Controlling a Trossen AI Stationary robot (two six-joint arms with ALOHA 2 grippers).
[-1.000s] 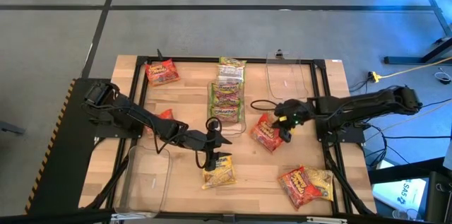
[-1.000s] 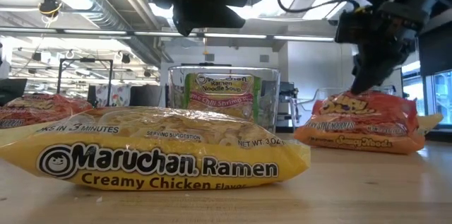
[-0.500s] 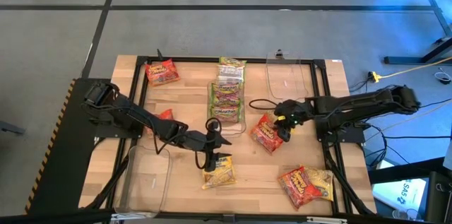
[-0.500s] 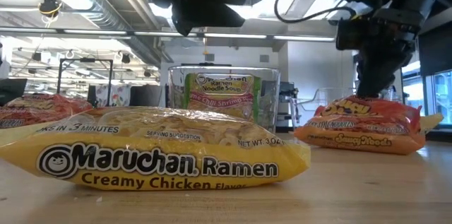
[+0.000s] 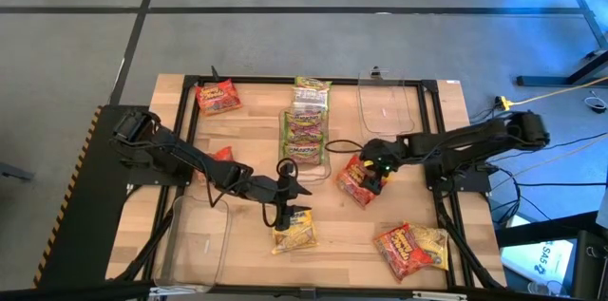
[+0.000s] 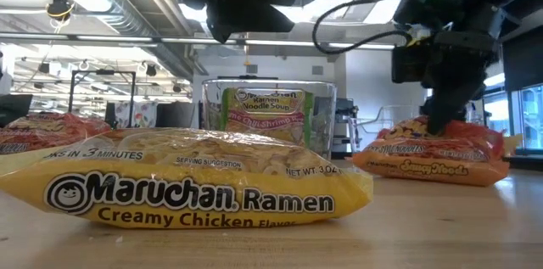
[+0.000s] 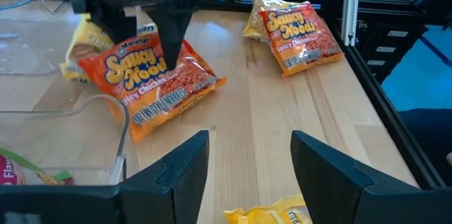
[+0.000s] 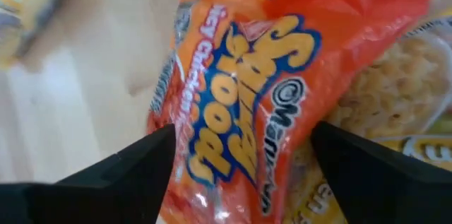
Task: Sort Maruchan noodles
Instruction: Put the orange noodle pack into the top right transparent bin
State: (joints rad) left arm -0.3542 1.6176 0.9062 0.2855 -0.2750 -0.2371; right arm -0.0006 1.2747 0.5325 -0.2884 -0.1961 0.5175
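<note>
An orange-red Maruchan packet lies partly on a yellow packet right of the centre. My right gripper hangs over it, pointing steeply down and open. In the right wrist view its fingers stand on either side of the packet. A yellow Creamy Chicken packet lies flat near the front edge. My left gripper hovers open above it, and only the packet's far end shows below the fingers. My right gripper comes at the orange-red packet from above, slanting down, with its open fingers at the packet's upper face. I cannot tell whether the fingertips touch the wrapper. The packet lies partly on a yellow packet.
A clear bin at the centre holds green packets. Clear bins with nothing in them stand at the far right and near left. Red packets lie at the far left and by the left arm. A red and a yellow packet lie near right.
My right gripper has sunk and moved a little toward the table's left, down to the orange-red packet. Its fingers have gone from shut to open. The packet has stayed where it was.
</note>
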